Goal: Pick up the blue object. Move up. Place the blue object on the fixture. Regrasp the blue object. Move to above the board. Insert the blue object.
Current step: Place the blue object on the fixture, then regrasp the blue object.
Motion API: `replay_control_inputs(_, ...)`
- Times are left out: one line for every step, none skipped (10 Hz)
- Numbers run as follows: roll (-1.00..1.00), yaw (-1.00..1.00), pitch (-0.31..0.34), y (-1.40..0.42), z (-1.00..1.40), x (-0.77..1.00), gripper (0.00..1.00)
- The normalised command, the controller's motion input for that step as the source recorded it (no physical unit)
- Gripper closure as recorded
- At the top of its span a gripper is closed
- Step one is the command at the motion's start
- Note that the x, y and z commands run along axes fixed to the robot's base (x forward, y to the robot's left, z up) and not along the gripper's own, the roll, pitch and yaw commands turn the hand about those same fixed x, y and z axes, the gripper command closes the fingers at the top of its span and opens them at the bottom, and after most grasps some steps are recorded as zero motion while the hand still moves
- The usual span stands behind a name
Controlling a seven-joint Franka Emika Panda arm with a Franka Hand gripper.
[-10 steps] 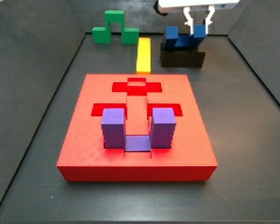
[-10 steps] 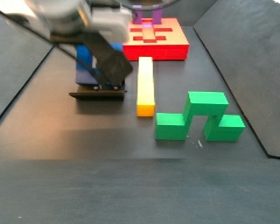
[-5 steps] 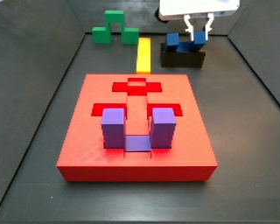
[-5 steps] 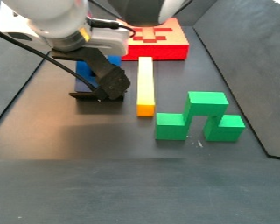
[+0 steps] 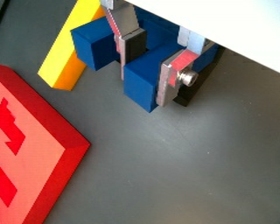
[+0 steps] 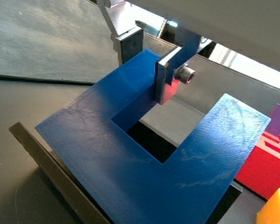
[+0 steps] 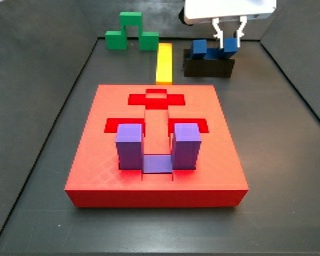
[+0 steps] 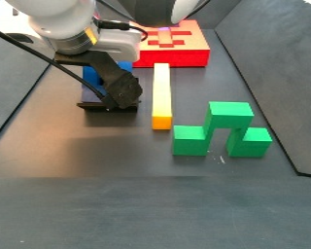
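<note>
Blue block (image 7: 208,47) sits on the fixture (image 7: 210,66), near the far right corner of the floor, well apart from the board (image 7: 156,150).

Gripper (image 7: 227,39) is at the block. In a wrist view the fingers (image 5: 173,77) stand on either side of one prong of the block (image 5: 140,63), plates close against its faces. The pads are clamping it. Other wrist view: block (image 6: 166,171) fills the frame, gripper (image 6: 154,54) straddling one arm of the U.

In a side view the arm hides most of the block (image 8: 93,73) and fixture (image 8: 104,105).

Judged step: placing on the fixture, release not yet done.

Risks:
- If the regrasp is also on a single prong only (off-centre), the block may swing on lift and arrive tilted over the board.
- If the jaws close unevenly, the block could be shoved sideways on the fixture or dragged off it.
- Yellow bar (image 7: 164,62) lies just beside the fixture; a low transit could clip it.
- Purple U-block (image 7: 155,148) already occupies one recess of the board; a tilted blue block could foul it or jam in its own slot.
</note>
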Motion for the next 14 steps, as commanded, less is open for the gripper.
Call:
replay_control_inputs(0.00, 0.00, 0.000, 0.00, -0.03, 0.00, 1.00)
replay_control_inputs(0.01, 0.00, 0.000, 0.00, 0.00, 0.00, 1.00)
replay_control_inputs(0.01, 0.00, 0.000, 0.00, 0.00, 0.00, 1.00)
replay_control_inputs(0.00, 0.00, 0.000, 0.00, 0.00, 0.00, 1.00)
replay_control_inputs(0.00, 0.00, 0.000, 0.00, 0.00, 0.00, 0.00)
replay_control_inputs(0.45, 0.00, 0.086, 0.02, 0.47, 0.34, 0.00)
replay_control_inputs(0.49, 0.00, 0.126, 0.06, 0.54, 0.25, 0.00)
replay_control_inputs(0.50, 0.00, 0.169, 0.01, 0.56, 0.28, 0.00)
replay_control_inputs(0.67, 0.00, 0.174, 0.00, 0.28, 0.19, 0.00)
replay_control_inputs(0.77, 0.00, 0.143, 0.00, 0.04, 0.04, 0.00)
replay_control_inputs(0.83, 0.00, 0.089, 0.00, 0.00, 0.00, 0.00)
replay_control_inputs(0.86, 0.01, 0.054, 0.00, 0.00, 0.00, 0.00)
replay_control_inputs(0.84, 0.03, 0.009, 0.00, 0.00, -0.02, 0.00)
replay_control_inputs(0.74, 0.05, 0.000, -0.01, 0.00, 0.00, 0.00)
